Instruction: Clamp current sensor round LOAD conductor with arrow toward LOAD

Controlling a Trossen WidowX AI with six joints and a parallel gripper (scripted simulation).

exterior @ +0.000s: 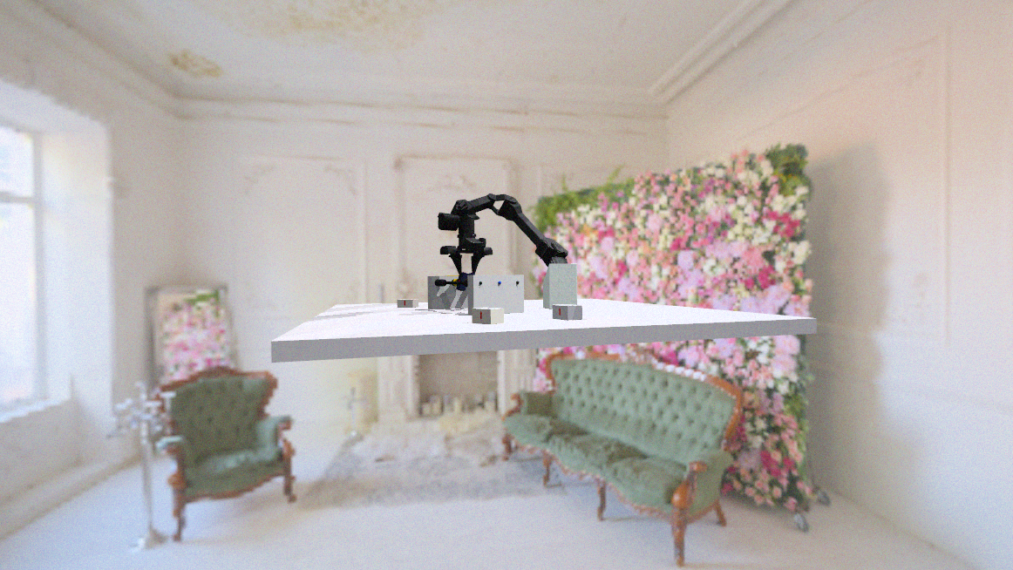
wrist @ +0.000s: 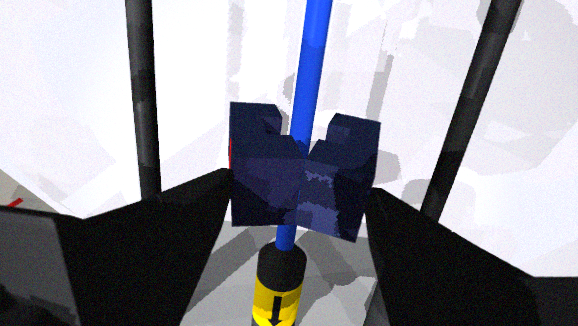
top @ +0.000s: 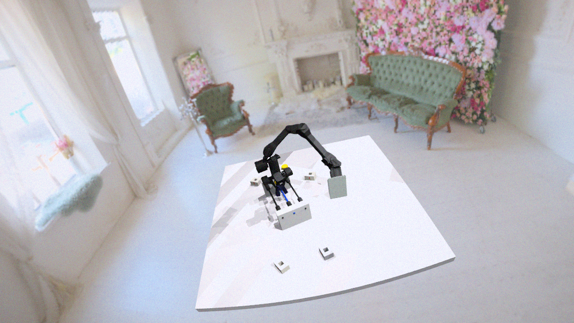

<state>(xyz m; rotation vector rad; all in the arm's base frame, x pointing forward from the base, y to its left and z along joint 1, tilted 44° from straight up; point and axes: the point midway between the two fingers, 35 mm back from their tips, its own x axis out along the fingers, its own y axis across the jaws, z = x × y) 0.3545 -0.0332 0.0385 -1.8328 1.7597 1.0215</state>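
My gripper (top: 281, 190) (exterior: 464, 275) (wrist: 300, 189) is shut on the dark navy split-core sensor (wrist: 265, 187) (exterior: 462, 280), gripping its two halves from the sides. The halves spread in an open V away from the wrist camera. The blue conductor (wrist: 311, 80) (top: 284, 196) runs behind the sensor's joined part and shows between the open halves; how deep it sits between them cannot be told. A black collar and a yellow band (wrist: 277, 300) with a black arrow pointing down the view lie just below the sensor. A red mark shows at the sensor's left edge; its direction is hidden. The LOAD label is out of the wrist view.
Black conductors (wrist: 142, 100) (wrist: 465, 110) run on both sides of the blue one. A white end block (top: 295, 217) (exterior: 499, 301) holds their near ends. Several pale square blocks (top: 281, 266) (top: 326, 253) (top: 309, 176) (top: 255, 181) stand around. A yellow round top (top: 284, 166) shows behind the gripper.
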